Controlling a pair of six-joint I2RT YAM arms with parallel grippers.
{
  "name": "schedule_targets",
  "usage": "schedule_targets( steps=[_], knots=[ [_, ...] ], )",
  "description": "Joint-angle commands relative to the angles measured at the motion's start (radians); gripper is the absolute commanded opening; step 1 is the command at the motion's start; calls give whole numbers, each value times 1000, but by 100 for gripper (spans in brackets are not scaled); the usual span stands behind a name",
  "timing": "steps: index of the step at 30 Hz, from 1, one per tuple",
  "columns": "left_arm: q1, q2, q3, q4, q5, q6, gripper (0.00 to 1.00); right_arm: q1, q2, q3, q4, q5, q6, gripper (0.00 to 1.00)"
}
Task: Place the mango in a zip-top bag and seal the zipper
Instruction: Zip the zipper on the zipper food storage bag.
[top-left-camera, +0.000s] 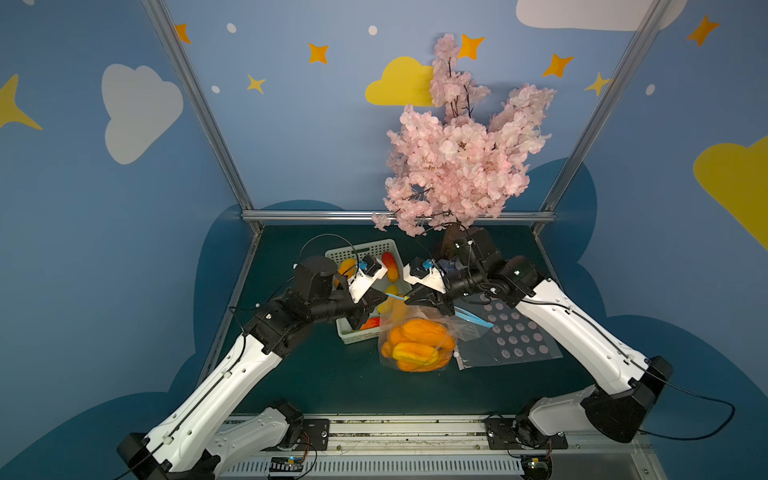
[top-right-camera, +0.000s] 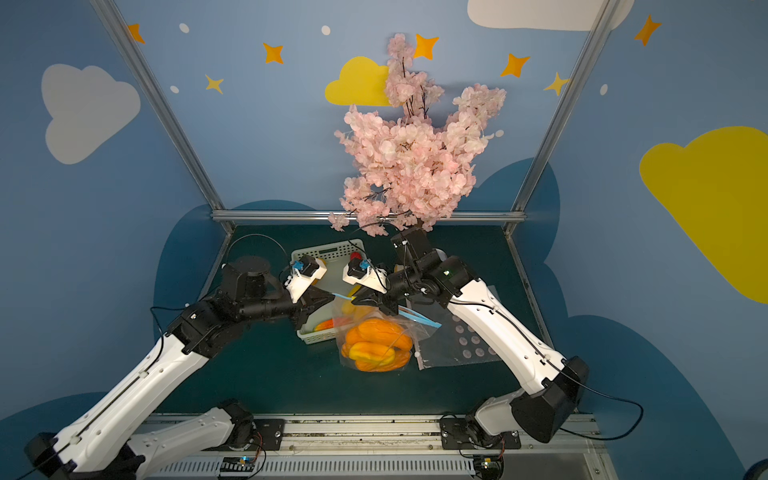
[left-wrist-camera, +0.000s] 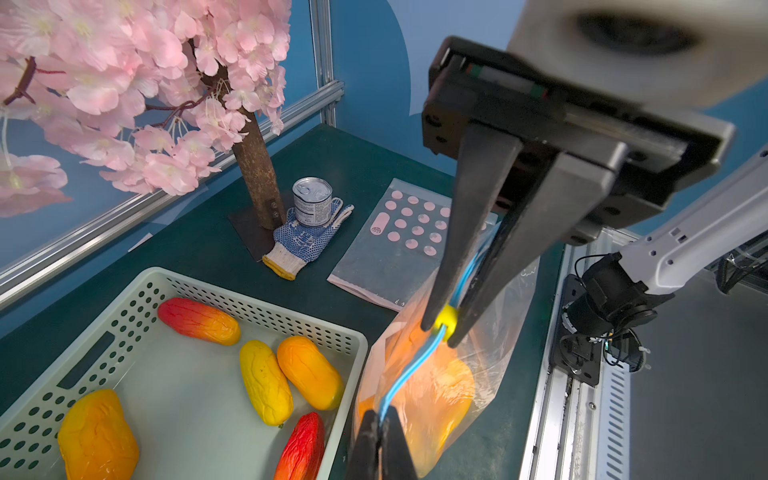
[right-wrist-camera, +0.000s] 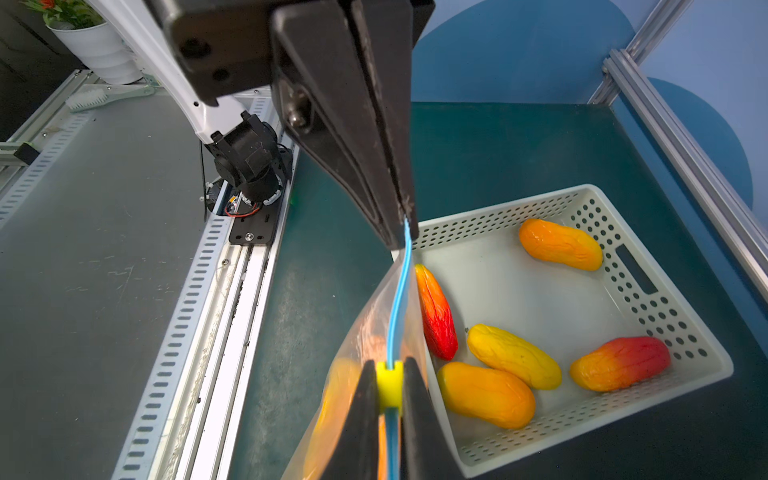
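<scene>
Mangoes (top-left-camera: 419, 332) sit in the zip-top bag (top-left-camera: 415, 316) mid-table, just beside the basket (top-left-camera: 353, 337).
We see the left gripper (left-wrist-camera: 380, 417) pinched shut on the end of the blue zipper (right-wrist-camera: 397, 299), and the right gripper (right-wrist-camera: 389, 365) clamping the yellow slider (left-wrist-camera: 448, 318). In both top views their fingertips merge into dark shapes. Bare table (top-left-camera: 324, 386) stretches to the front edge.

top pair: high at the front, looking down over the whole table (top-left-camera: 324, 382) | wrist cams: close, facing each other across zip-top bag (left-wrist-camera: 490, 353) | all views share zip-top bag, basket (right-wrist-camera: 540, 436)
</scene>
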Motion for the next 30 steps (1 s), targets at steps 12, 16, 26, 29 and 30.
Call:
schedule_targets(
  steps=[12, 16, 26, 29, 30],
  knots=[
    [12, -7, 2, 48, -125, -8, 3, -89, -155, -127, -159, 97, 148, 0],
    [12, -7, 2, 46, -145, -14, 3, -112, -175, -118, -211, 124, 166, 0],
    [12, -5, -10, 54, -179, -27, 3, -180, -241, -132, -310, 203, 214, 0],
    [12, 0, -10, 51, -188, -29, 3, -201, -254, -140, -323, 209, 234, 0],
    [11, 4, -8, 47, -191, -29, 3, -208, -254, -140, -332, 209, 238, 0]
  ],
)
